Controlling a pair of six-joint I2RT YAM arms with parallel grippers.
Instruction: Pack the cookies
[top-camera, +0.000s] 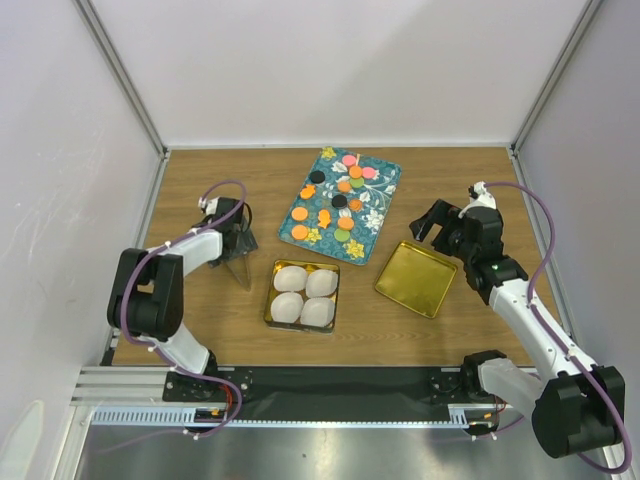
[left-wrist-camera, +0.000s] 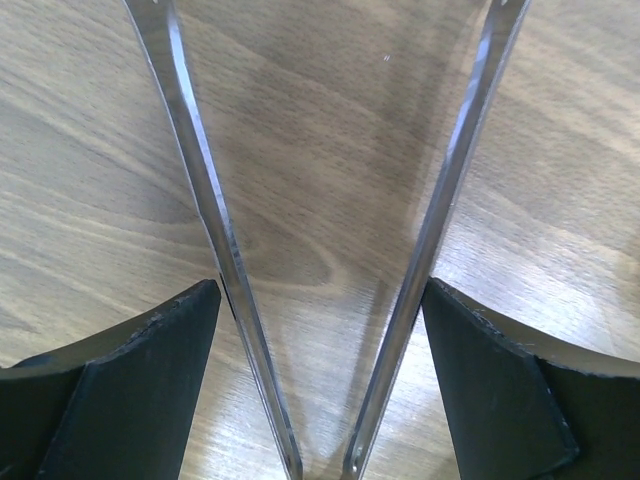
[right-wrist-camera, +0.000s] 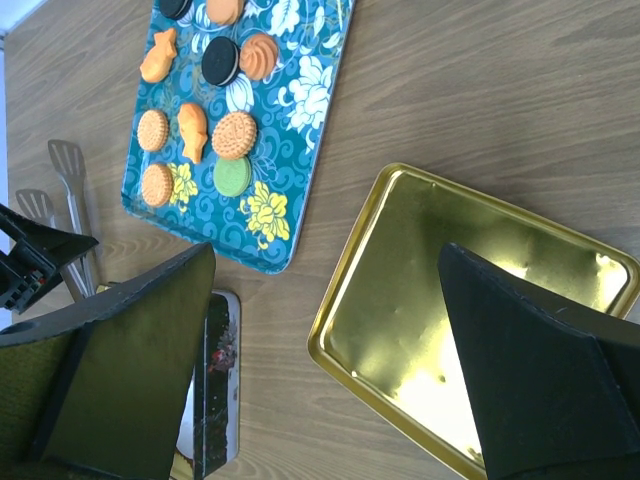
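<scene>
The cookies (top-camera: 340, 200) are small orange, green, pink and black discs spread on a teal flowered tray (top-camera: 378, 207); several also show in the right wrist view (right-wrist-camera: 234, 134). My left gripper (top-camera: 238, 240) is at the left of the table, its fingers pressed against both arms of metal tongs (top-camera: 243, 274), which spread in a V over bare wood (left-wrist-camera: 205, 190). My right gripper (top-camera: 437, 228) is open and empty, hovering high near the far edge of an empty gold lid (top-camera: 417, 277). A gold tin (top-camera: 272, 300) holds several white paper cups, with no cookies in them.
The tin stands between the arms, near the front edge, with the lid to its right. The teal tray (right-wrist-camera: 285, 262) lies behind them. In the right wrist view the tin's printed side (right-wrist-camera: 215, 390) and the tongs' flat ends (right-wrist-camera: 62, 160) show at the left.
</scene>
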